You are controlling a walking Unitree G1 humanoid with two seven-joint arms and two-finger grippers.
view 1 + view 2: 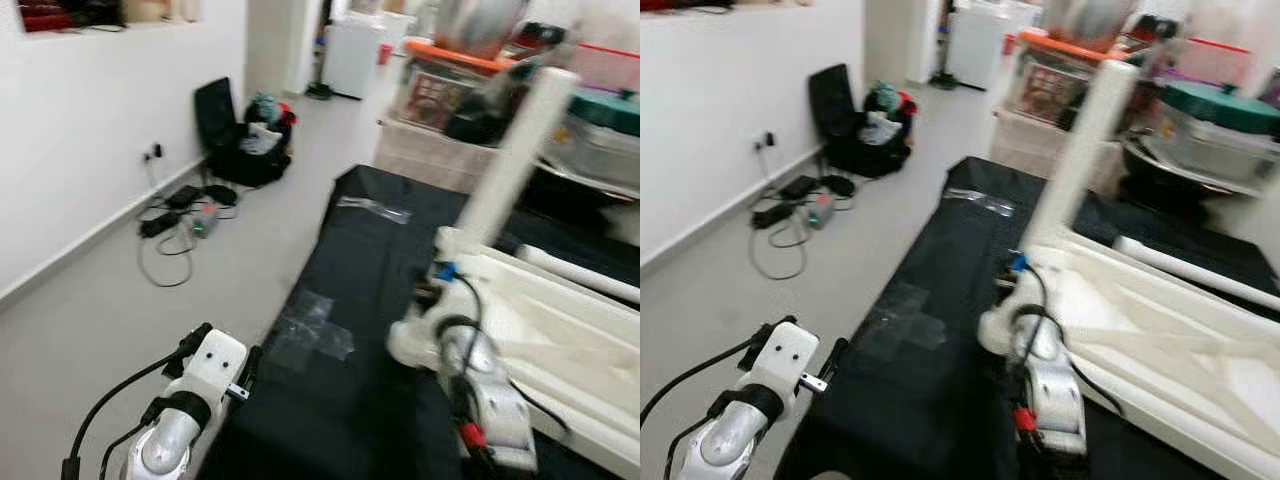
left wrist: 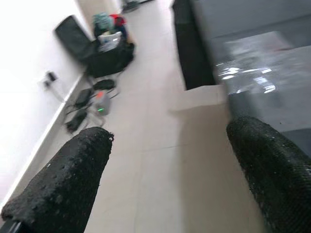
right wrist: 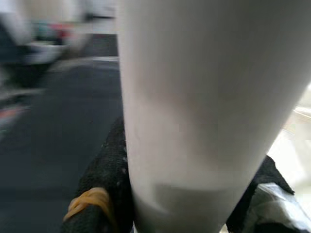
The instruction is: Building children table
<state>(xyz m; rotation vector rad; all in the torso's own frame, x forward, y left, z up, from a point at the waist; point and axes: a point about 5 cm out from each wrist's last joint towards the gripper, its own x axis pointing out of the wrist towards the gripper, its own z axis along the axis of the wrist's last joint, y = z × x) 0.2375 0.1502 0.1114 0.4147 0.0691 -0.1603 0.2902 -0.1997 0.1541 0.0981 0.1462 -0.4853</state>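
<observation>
Nearest, the left gripper (image 2: 165, 179) hangs low over the pale floor (image 1: 120, 320) beside the black-covered tabletop (image 1: 370, 300); its jaws stand wide open with nothing between them, and the left wrist view looks past both black fingers (image 2: 63, 179) to bare floor. The right gripper (image 3: 180, 194) is up at the near corner of the white children's table (image 1: 560, 330), which lies upside down on the black cover. Its jaws are closed around the base of an upright white table leg (image 1: 515, 150), the leg loose and held up slightly tilted near that corner; in the right wrist view the leg sits squarely between the black fingers, one of them wearing a yellow band (image 3: 90, 201). A second white leg (image 1: 580, 272) lies flat along the far side of the overturned table. Patches of clear tape (image 1: 315, 330) stick to the black cover near the left arm, and another strip (image 1: 373, 208) lies farther along. Beyond, cables and chargers (image 1: 180, 215) trail by the white wall (image 1: 80, 130), then an open black bag (image 1: 240, 135) full of items. Farthest, storage boxes and a blurred orange-rimmed container (image 1: 450, 70) stand behind the tabletop.
</observation>
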